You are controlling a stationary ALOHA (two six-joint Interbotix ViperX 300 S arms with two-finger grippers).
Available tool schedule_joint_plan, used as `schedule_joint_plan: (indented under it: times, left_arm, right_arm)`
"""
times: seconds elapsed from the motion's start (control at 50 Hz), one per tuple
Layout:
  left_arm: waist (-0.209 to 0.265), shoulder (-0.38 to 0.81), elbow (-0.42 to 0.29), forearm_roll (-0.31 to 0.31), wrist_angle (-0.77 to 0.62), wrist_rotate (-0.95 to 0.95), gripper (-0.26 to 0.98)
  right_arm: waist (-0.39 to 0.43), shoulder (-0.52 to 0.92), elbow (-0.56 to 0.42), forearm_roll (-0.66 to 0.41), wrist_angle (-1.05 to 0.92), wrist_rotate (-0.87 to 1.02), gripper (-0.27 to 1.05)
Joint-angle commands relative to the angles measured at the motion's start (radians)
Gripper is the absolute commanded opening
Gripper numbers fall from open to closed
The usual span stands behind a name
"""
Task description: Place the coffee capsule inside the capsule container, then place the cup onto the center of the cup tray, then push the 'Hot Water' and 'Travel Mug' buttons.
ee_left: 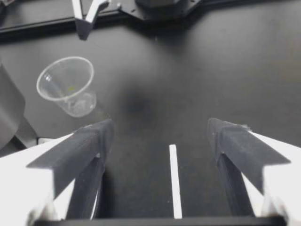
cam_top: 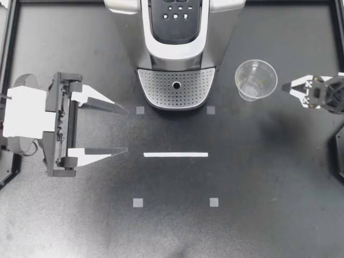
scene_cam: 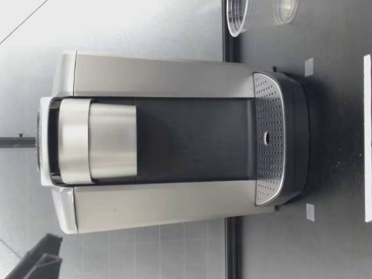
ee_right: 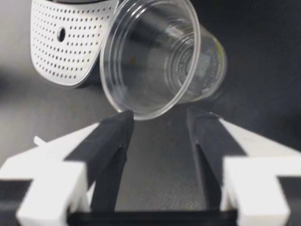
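– left gripper (cam_top: 127,130) sits closest in its own wrist view, fingers (ee_left: 87,146) spread wide, nothing between them but the white tape strip (ee_left: 175,181) on the table (cam_top: 258,177). how far along are we?
– hardly begun, by my reading. no coffee capsule shows in any view, and the lid on the coffee machine (cam_top: 177,51) looks shut, so i can't tell whether a capsule is inside.
– and the cup (cam_top: 256,79)?
– not placed. it stands on the table just beside the cup tray (cam_top: 156,86), on the right arm's side of the machine, not touching it. the tray's perforated plate carries nothing.
– buttons?
– the button panel (cam_top: 176,13) is on the machine's top. neither arm is near it, and i can't make out which button is which. so i judge the cup step and both presses are left to do, and the capsule step is unknown.
– which way does the cup point?
– upright: long axis vertical, wide mouth up, narrow base on the table. the low view agrees, rim above base.
– right gripper (cam_top: 287,90)?
– near the cup, tips aimed at its side. its fingers are parted and hold nothing. in its wrist view the cup is ahead of the tips, not between them.
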Motion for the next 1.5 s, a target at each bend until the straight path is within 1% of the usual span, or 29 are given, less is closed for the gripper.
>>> schedule_joint_plan:
  times: [0.0,0.18,0.4,0.64,1.08,1.24,1.34,1.48]
  left_arm:
    - [0.000,-0.008,-0.008,0.000,-0.005,-0.002,0.74]
    - [0.002,-0.008,0.002,0.000,-0.005,-0.002,0.74]
    - [0.006,-0.008,0.009,0.000,-0.005,-0.002,0.74]
    - [0.006,-0.008,0.009,0.000,-0.006,-0.002,0.74]
    - [0.008,-0.006,0.018,-0.002,-0.005,-0.002,0.74]
    - [0.008,-0.008,0.020,0.000,-0.005,-0.002,0.74]
    - [0.008,-0.008,0.023,0.000,-0.005,-0.002,0.74]
    - [0.008,-0.008,0.026,0.000,-0.005,-0.002,0.74]
  right_arm:
    - [-0.026,0.026,-0.028,-0.002,-0.018,-0.002,0.54]
    - [-0.049,0.066,-0.041,0.000,-0.020,-0.003,0.54]
    - [-0.049,0.133,-0.072,0.000,-0.023,-0.005,0.51]
    - [-0.049,0.201,-0.089,0.000,-0.025,-0.009,0.51]
    - [-0.048,0.281,-0.126,-0.011,-0.021,-0.012,0.50]
    - [-0.048,0.288,-0.130,-0.011,-0.017,-0.012,0.49]
    - [-0.048,0.279,-0.130,-0.018,-0.014,-0.014,0.40]
    - [-0.048,0.270,-0.129,-0.020,-0.012,-0.014,0.19]
